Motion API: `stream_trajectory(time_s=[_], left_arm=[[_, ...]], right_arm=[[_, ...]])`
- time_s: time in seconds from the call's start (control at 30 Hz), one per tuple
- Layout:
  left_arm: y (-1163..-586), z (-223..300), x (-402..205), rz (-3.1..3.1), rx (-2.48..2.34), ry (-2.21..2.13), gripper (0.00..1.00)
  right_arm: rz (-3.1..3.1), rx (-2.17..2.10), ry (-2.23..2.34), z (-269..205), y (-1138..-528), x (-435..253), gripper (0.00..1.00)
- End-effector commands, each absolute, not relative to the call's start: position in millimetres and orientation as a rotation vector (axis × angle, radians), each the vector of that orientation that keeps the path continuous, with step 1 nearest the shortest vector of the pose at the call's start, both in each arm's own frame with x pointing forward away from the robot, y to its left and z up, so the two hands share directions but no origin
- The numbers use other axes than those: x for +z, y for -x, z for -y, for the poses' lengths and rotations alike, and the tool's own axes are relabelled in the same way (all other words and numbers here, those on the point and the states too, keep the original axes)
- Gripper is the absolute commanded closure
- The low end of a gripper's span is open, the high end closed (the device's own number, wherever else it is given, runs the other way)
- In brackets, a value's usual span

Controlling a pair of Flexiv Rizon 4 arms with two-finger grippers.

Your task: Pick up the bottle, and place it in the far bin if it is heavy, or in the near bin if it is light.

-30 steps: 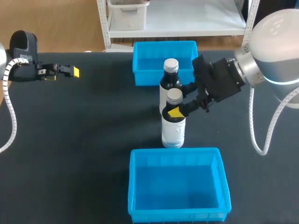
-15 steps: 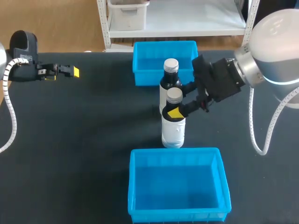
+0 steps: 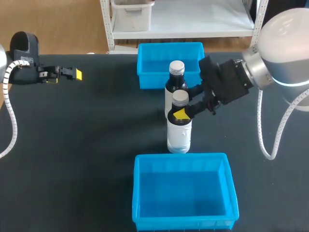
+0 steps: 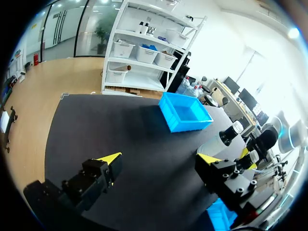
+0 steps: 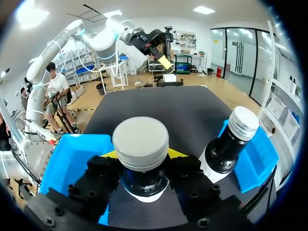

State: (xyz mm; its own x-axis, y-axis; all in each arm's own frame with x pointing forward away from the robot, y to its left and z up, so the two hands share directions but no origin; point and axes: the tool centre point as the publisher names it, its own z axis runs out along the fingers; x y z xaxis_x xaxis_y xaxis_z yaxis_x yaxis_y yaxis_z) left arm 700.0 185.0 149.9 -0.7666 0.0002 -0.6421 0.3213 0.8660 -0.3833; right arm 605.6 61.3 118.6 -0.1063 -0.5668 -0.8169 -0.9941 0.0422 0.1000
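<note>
Yellow-tipped, your right gripper (image 3: pixel 180 110) clamps the neck of the upright near bottle (image 3: pixel 179 137), standing between far bin (image 3: pixel 154 63) and near bin (image 3: pixel 183 193); left gripper (image 3: pixel 72 74), fingers wide, sits far left.

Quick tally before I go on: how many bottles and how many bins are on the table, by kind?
Bottles: 2, the near bottle and the far bottle
Blue bins: 2, the far bin and the near bin
Total: 4
</note>
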Motion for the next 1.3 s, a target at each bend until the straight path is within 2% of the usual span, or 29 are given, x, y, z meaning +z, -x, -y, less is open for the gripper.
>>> stream_trajectory(time_s=[0.03,0.2,0.97,1.1,1.2,1.23,1.3], left_arm=[[-700.0,-185.0,149.9,-2.374,-0.636,-0.232,0.0],[-700.0,-185.0,149.9,-2.374,-0.636,-0.232,0.0],[-700.0,-185.0,149.9,-2.374,-0.636,-0.232,0.0],[-700.0,-185.0,149.9,-2.374,-0.636,-0.232,0.0],[-700.0,-185.0,149.9,-2.374,-0.636,-0.232,0.0],[-700.0,-185.0,149.9,-2.374,-0.636,-0.232,0.0],[-700.0,-185.0,149.9,-2.374,-0.636,-0.232,0.0]], right_arm=[[-1.736,0.94,1.581,-62.0,-606.8,116.7,0.57],[-1.734,0.941,1.582,-62.1,-606.9,116.9,0.61],[-1.713,0.904,1.591,-56.8,-597.4,114.4,0.61],[-1.712,0.909,1.591,-57.4,-598.6,114.6,0.75],[-1.714,0.911,1.59,-57.8,-599.4,114.4,0.78],[-1.715,0.911,1.59,-57.9,-599.4,114.3,0.85],[-1.715,0.912,1.59,-57.9,-599.5,114.2,0.91]])
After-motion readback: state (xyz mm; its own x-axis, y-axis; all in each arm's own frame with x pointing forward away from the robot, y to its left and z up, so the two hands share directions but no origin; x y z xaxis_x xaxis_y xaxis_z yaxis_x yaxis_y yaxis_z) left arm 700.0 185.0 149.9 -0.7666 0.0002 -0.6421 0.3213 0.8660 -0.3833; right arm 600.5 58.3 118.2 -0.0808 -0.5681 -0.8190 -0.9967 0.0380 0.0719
